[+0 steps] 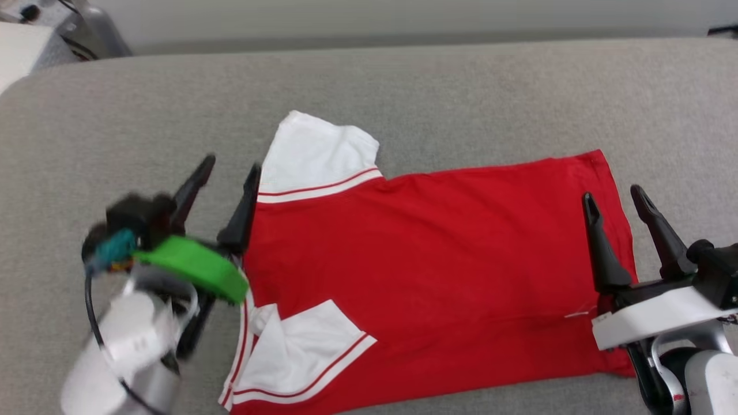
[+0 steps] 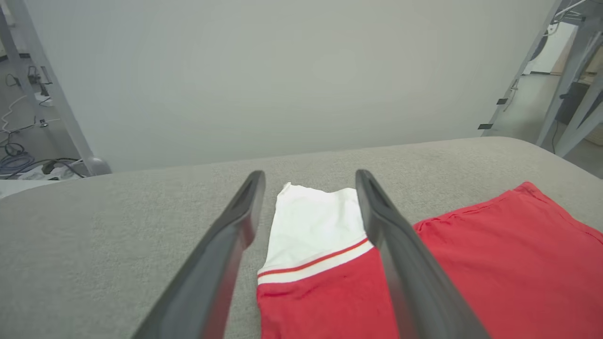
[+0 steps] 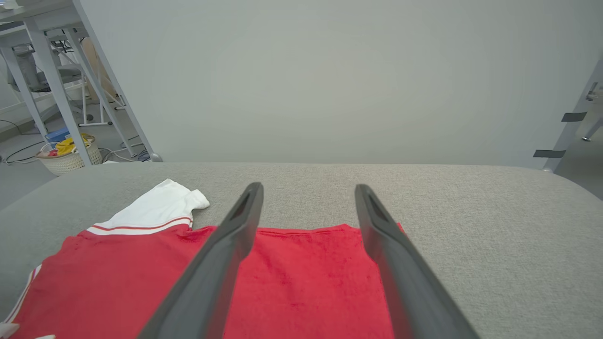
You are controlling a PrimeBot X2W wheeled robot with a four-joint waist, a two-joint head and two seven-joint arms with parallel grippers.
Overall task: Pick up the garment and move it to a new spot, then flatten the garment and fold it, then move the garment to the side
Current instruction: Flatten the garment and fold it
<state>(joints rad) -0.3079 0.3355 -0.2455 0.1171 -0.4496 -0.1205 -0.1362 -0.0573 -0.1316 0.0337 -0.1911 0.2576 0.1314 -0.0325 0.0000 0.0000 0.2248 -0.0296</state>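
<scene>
You are looking at the garment [image 1: 415,248] lying spread across the middle of the grey tabletop [image 1: 461,86]. Its collar end is pointing toward the robot's left and its hem [image 1: 608,173] toward the right. The red body is lying mostly flat. The far sleeve [image 1: 314,153] is sticking out white over the grey, while the near sleeve [image 1: 300,346] is folding in over the red, so flattening does not look finished.

The left gripper [image 1: 230,164] is hovering at the shoulder edge beside the far sleeve. Its fingers are standing well apart and gripping nothing, and the arm is showing blurred in the head view. The right gripper [image 1: 612,195] is hanging over the hem end, its fingers likewise spread wide and empty.

Having one gripper at each end suits what is probably coming, which is pinching both ends together to smooth or fold the cloth along its length.

Nothing readable is showing. The upward face is plain red with red-and-white trim on the sleeves and no print or brand mark. A small pale sliver [image 1: 576,314] near the hem may be a label, but it is too small to read.
</scene>
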